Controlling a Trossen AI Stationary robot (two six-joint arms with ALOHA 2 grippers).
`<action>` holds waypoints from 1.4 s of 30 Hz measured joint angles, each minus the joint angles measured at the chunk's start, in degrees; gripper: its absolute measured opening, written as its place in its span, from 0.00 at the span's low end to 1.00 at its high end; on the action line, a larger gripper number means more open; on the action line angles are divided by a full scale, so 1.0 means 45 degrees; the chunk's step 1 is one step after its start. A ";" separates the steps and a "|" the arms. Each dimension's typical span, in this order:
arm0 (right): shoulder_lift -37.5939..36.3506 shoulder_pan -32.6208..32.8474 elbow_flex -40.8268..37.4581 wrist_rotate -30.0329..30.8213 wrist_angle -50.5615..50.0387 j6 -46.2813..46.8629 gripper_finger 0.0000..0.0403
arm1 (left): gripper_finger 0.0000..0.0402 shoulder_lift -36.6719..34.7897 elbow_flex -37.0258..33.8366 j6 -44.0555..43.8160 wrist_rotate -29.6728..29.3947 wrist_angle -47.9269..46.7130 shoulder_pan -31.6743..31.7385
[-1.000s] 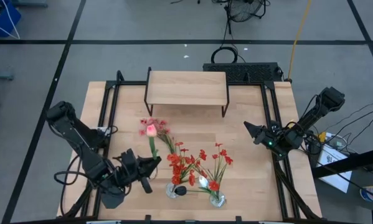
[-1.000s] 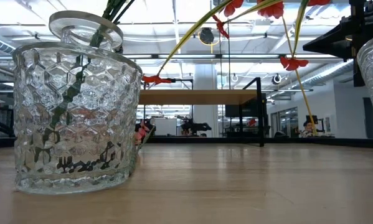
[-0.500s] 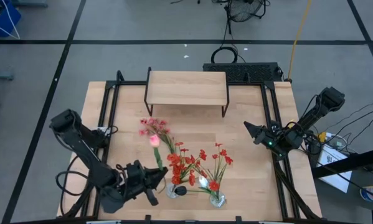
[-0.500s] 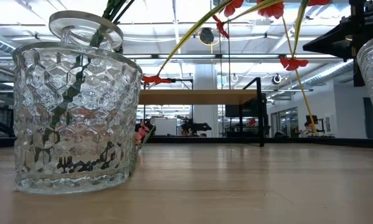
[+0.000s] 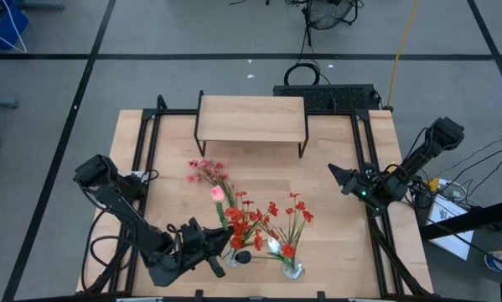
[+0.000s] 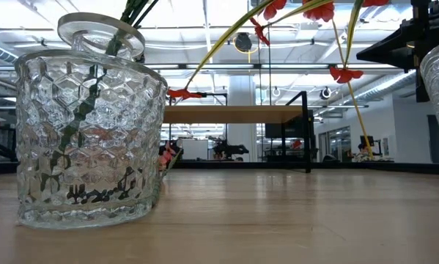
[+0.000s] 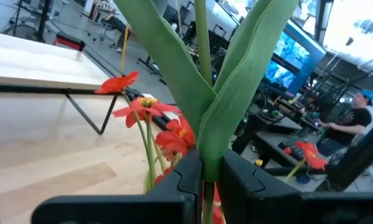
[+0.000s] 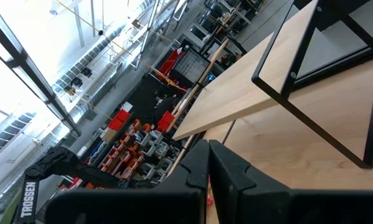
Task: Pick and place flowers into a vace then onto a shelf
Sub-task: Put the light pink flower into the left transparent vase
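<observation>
Two glass vases stand near the bottom centre of the high view: one vase (image 5: 232,256) on the left and a second vase (image 5: 292,269) to its right, both holding red flowers (image 5: 259,220) whose stems I cannot count apart from above. One more bunch of pink flowers (image 5: 207,169) lies flat on the table (image 5: 334,243) above them, just left of centre. The left gripper (image 5: 219,243), at the lower left, sits right beside the left vase with its fingers pinching a single pink-tipped stem (image 5: 218,195); the left wrist view shows the green stalk (image 7: 206,118) clamped between them. The right gripper (image 5: 335,174), at the right edge of the table, is pressed together on nothing. One shelf (image 5: 251,118) stands at the top centre, bare.
</observation>
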 joint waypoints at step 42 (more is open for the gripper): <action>-0.0001 0.0000 0.0004 0.0004 0.0000 0.0005 0.01 | 0.10 0.0860 0.0005 -0.0670 -0.2333 0.1247 0.0655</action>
